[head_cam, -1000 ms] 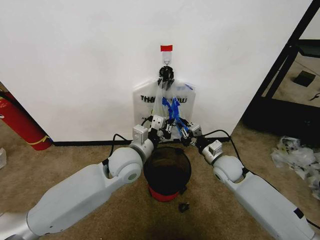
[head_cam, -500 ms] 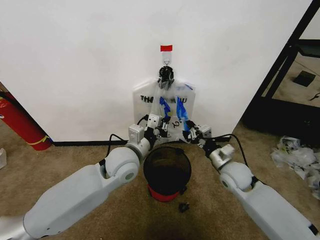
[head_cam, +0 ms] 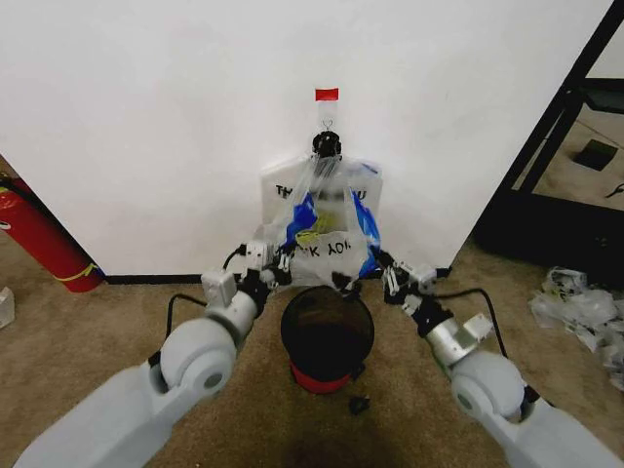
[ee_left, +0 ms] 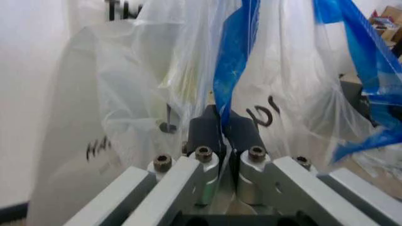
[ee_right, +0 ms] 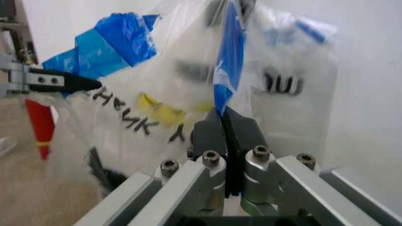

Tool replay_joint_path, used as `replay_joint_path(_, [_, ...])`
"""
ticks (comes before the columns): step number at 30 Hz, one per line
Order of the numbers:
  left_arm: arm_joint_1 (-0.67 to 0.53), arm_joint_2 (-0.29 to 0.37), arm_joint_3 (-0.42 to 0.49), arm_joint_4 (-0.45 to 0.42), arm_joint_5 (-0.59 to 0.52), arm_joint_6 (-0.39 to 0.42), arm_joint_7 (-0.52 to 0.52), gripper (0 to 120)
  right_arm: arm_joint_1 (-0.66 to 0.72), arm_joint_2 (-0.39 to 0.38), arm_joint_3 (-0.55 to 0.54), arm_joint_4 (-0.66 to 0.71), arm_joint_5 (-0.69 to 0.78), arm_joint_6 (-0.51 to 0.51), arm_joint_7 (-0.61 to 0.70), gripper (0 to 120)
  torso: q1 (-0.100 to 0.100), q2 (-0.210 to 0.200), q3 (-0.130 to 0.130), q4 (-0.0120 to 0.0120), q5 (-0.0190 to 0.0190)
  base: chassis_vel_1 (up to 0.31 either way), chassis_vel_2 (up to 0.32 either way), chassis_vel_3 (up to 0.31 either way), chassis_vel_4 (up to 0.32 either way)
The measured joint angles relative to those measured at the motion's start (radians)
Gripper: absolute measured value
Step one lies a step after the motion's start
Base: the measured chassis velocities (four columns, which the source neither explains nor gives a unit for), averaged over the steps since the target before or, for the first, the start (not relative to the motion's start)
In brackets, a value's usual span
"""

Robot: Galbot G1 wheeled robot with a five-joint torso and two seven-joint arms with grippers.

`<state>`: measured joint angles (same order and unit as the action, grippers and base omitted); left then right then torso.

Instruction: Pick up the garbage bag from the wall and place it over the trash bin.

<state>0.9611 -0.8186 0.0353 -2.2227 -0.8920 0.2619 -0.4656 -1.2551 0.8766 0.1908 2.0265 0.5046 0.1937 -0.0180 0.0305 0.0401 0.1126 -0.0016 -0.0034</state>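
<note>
The garbage bag [head_cam: 327,219], thin and white with black lettering, yellow and blue, hangs by its top from a metal hook [head_cam: 327,128] on the white wall [head_cam: 146,117] under red tape [head_cam: 327,95]. Its lower part is stretched wide between my two grippers, just above the trash bin [head_cam: 327,331], a black mesh basket with a red base. My left gripper [head_cam: 281,263] is shut on a blue strip of the garbage bag [ee_left: 125,94], the pads pinching it at the left gripper [ee_left: 224,115]. My right gripper [head_cam: 385,275] is shut on the opposite blue edge, seen up close at the right gripper [ee_right: 221,115].
A red fire extinguisher [head_cam: 39,239] leans at the wall's foot on the left. A black shelf frame [head_cam: 565,136] stands at the right, with clear plastic scraps [head_cam: 585,312] on the carpet before it. A small black piece [head_cam: 359,403] lies near the bin's base.
Both grippers have pulled apart and back from the wall, the left staying shut and the right now closed. The bag, bunched and narrow before, is now spread wide above the bin.
</note>
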Motion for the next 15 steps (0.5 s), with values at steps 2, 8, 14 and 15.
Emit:
replay_joint_path(2, [0.038, 0.005, -0.018, -0.017, 0.010, 0.000, 0.002, 0, -0.011, -0.002, -0.003, 0.001, -0.007, 0.005, -0.007, 0, 0.000, 0.000, 0.000, 0.0007, -0.0003, 0.000, 0.000, 0.000, 0.000])
replay_joint_path(8, [0.103, 0.009, -0.032, -0.036, 0.034, 0.000, 0.007, 0, -0.074, -0.005, 0.006, 0.021, -0.030, 0.017, -0.016, 0, 0.000, 0.000, 0.000, 0.0003, -0.0002, 0.000, 0.000, 0.000, 0.000])
replay_joint_path(14, [0.154, 0.012, -0.041, -0.048, 0.064, -0.004, 0.015, 0, -0.103, -0.009, 0.005, 0.025, -0.054, 0.029, -0.024, 0, 0.000, 0.000, 0.000, 0.0014, -0.0002, 0.000, 0.000, 0.000, 0.000])
replay_joint_path(15, [0.154, 0.012, -0.041, -0.048, 0.064, -0.004, 0.015, 0, -0.103, -0.009, 0.005, 0.025, -0.054, 0.029, -0.024, 0, 0.000, 0.000, 0.000, 0.0014, -0.0002, 0.000, 0.000, 0.000, 0.000])
